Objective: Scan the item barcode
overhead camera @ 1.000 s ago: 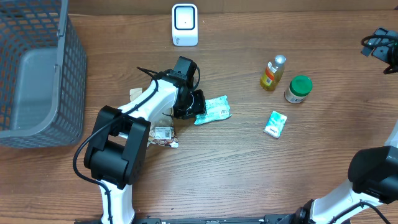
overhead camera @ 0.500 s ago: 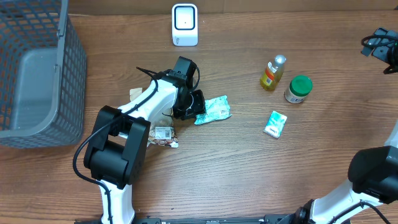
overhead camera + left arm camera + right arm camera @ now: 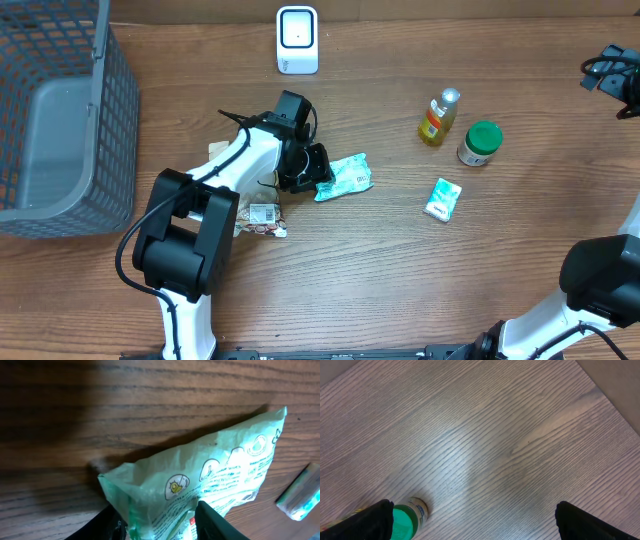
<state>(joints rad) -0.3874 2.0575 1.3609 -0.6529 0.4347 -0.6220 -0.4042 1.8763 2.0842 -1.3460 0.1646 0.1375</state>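
Wooden table point(image 3: 400, 270), as I see it over the remote link: a grey mesh basket point(image 3: 118, 120) fills the upper left and a white scanner point(image 3: 297, 40) stands top centre. At mid-frame the left gripper point(image 3: 316, 168) straddles one end of the green packet point(image 3: 345, 175), which lies flat. Its fingers point(image 3: 212, 520) flank the wrapper, but I cannot tell whether they pinch it. At the upper right edge, the right gripper point(image 3: 480, 525) is spread wide. A bottle point(image 3: 438, 117), a green-lidded jar point(image 3: 480, 143) and a small box point(image 3: 442, 199) sit right of centre.
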